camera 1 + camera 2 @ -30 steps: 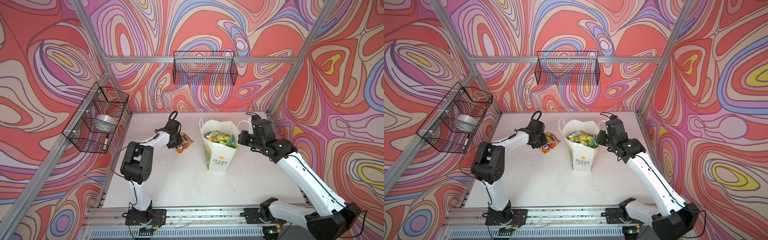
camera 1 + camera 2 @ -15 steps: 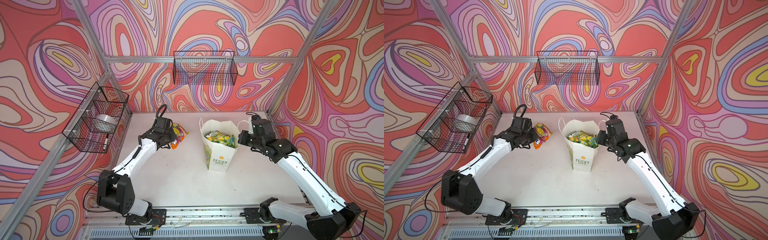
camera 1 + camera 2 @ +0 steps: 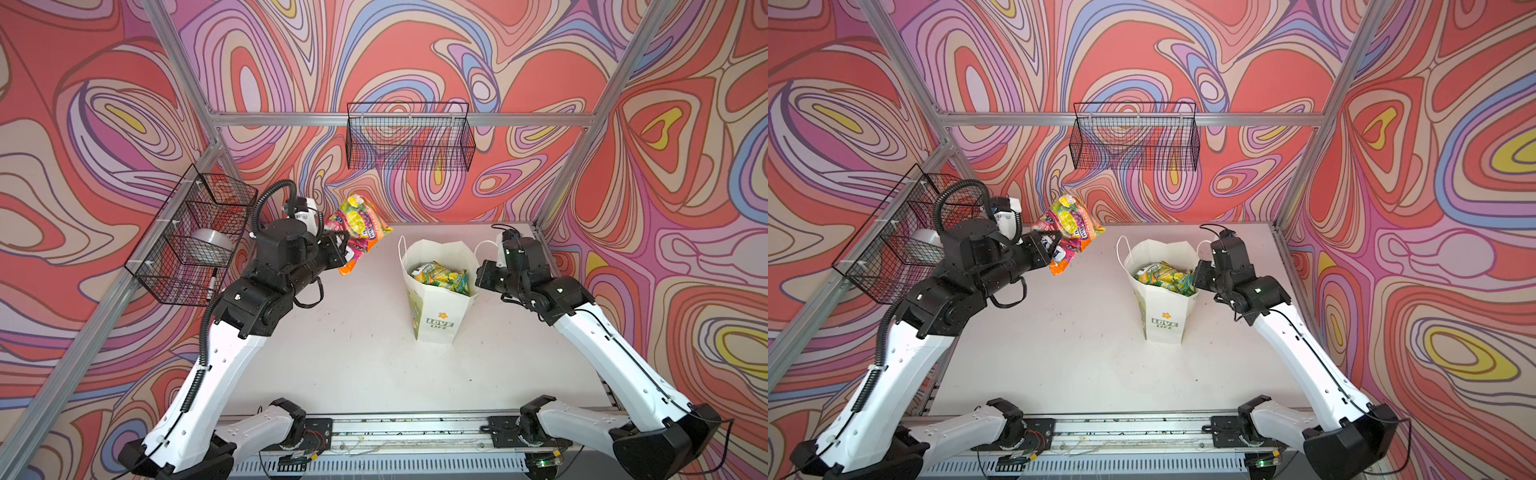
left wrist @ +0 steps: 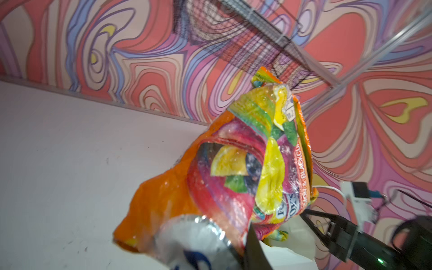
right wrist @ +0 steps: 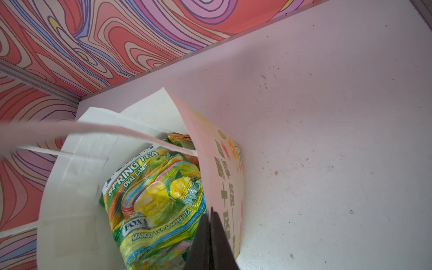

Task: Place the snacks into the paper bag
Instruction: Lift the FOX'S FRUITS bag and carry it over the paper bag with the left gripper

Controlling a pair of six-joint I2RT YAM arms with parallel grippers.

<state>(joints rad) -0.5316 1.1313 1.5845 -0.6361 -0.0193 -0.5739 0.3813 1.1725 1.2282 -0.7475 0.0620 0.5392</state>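
Note:
In both top views my left gripper (image 3: 340, 246) (image 3: 1051, 246) is shut on one snack packet, orange and purple-red, held in the air left of the paper bag (image 3: 436, 318) (image 3: 1163, 322). In the left wrist view the packet hangs crumpled in front of the gripper (image 4: 233, 247), and its silver part hides one finger. The white bag stands upright with green snacks (image 3: 438, 276) (image 3: 1165, 276) (image 5: 152, 198) inside. My right gripper (image 3: 482, 278) (image 3: 1200, 276) (image 5: 210, 224) is shut on the bag's right wall (image 5: 222, 168) at the rim.
A black wire basket (image 3: 191, 237) on the left wall holds a silver roll (image 3: 208, 243) and a marker, close behind my left arm. A second wire basket (image 3: 409, 137) hangs on the back wall. The white table (image 3: 353, 353) spreads in front of the bag.
My left arm has raised the packet from the table into the air and swung its elbow out to the left. The right arm and the bag have stayed still.

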